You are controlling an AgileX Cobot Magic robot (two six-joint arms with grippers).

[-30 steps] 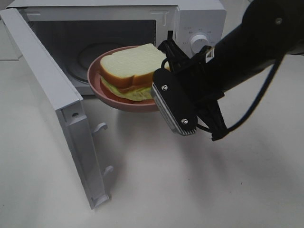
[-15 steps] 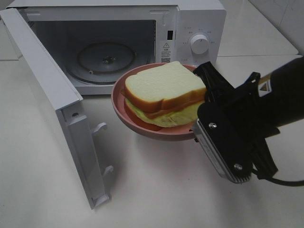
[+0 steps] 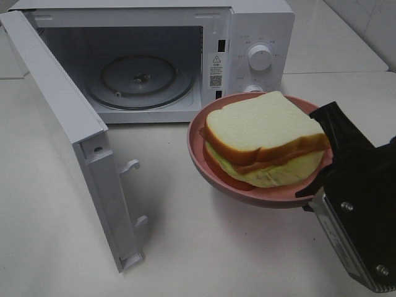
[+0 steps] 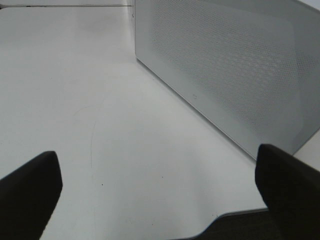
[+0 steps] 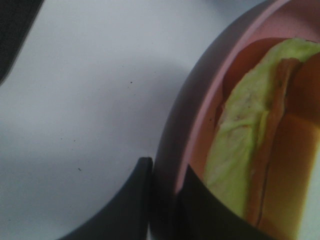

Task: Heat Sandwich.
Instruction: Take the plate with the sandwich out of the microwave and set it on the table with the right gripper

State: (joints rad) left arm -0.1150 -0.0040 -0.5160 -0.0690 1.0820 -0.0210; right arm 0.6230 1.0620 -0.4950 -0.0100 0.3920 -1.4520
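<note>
The sandwich (image 3: 266, 136), white bread with orange and pale green filling, lies on a round pink plate (image 3: 201, 158). The plate hangs well above the table, in front of the microwave's control panel. My right gripper (image 3: 323, 178) is shut on the plate's right rim, its black body reaching to the lower right corner. In the right wrist view the gripper (image 5: 167, 202) pinches the pink rim (image 5: 200, 100), with the sandwich (image 5: 240, 150) beside it. My left gripper (image 4: 160, 195) stands wide open and holds nothing; it faces the outside of the microwave door (image 4: 225, 65).
The white microwave (image 3: 260, 25) stands at the back with its door (image 3: 62, 117) swung open to the left. Inside, its glass turntable (image 3: 139, 80) is bare. A dial (image 3: 260, 57) sits on the panel. The door's latch hooks (image 3: 131, 166) stick out over the table.
My right gripper has carried the plate with the sandwich from the microwave's opening to the right and toward the front. The turntable now shows fully.
</note>
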